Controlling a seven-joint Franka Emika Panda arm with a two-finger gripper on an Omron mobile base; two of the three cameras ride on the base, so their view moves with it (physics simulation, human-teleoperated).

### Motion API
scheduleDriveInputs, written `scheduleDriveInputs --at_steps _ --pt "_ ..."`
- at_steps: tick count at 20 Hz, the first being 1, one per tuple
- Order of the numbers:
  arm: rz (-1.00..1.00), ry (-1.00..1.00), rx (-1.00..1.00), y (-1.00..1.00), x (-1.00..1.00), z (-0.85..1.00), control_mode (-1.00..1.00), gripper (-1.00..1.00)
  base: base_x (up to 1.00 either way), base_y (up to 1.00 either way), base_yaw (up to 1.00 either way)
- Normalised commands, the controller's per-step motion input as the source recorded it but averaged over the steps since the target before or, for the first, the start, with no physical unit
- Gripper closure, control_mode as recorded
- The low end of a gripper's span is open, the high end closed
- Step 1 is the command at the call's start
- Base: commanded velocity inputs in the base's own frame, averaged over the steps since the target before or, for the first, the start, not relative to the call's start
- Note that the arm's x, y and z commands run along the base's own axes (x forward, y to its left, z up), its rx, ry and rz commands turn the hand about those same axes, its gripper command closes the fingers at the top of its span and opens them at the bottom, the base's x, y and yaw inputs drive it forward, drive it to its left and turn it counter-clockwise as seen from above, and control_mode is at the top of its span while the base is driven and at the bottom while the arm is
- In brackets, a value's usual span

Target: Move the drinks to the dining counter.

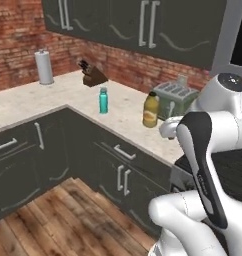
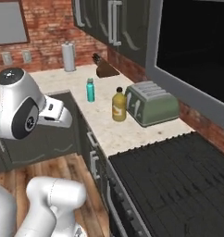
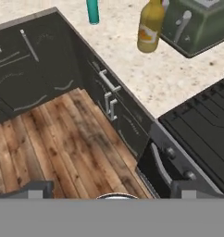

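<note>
A teal bottle with a grey cap (image 1: 103, 100) stands upright on the speckled counter along the brick wall (image 1: 53, 95). To its right, beside the toaster, stands the yellow-orange juice bottle with a black cap (image 1: 151, 110). Both also show in the right base view, the teal bottle (image 2: 90, 90) and the juice bottle (image 2: 118, 105). In the hand view my gripper (image 3: 116, 190) is open and holds nothing. It hangs above the wooden floor in front of the cabinets, well short of the juice bottle (image 3: 150, 25). The small clear water bottle and the dining counter are out of view.
A green-grey toaster (image 2: 151, 102) sits right of the juice bottle. A knife block (image 1: 94, 75) and a paper towel roll (image 1: 43, 66) stand at the back. A black stove (image 2: 178, 176) adjoins the counter. Dark upper cabinets (image 1: 138, 25) overhang it.
</note>
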Motion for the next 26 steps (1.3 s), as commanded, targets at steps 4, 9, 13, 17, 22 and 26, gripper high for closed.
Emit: scheduleDriveInputs --at_steps 4,9,13,17,22,26 --pt "0.0 0.0 0.0 0.0 0.0 0.0 1.0 -1.0 1.0 1.0 -0.18" --pt "0.0 0.0 0.0 0.0 0.0 0.0 1.0 -1.0 1.0 1.0 -0.16" --pt "0.0 0.0 0.0 0.0 0.0 0.0 1.0 -1.0 1.0 0.9 -0.33" --pt "0.0 0.0 0.0 0.0 0.0 0.0 1.0 -1.0 1.0 1.0 -0.42" --pt "0.0 0.0 0.0 0.0 0.0 0.0 1.0 -1.0 1.0 0.73 -0.46" --pt "0.0 0.0 0.0 0.0 0.0 0.0 1.0 -1.0 1.0 0.55 -0.54"
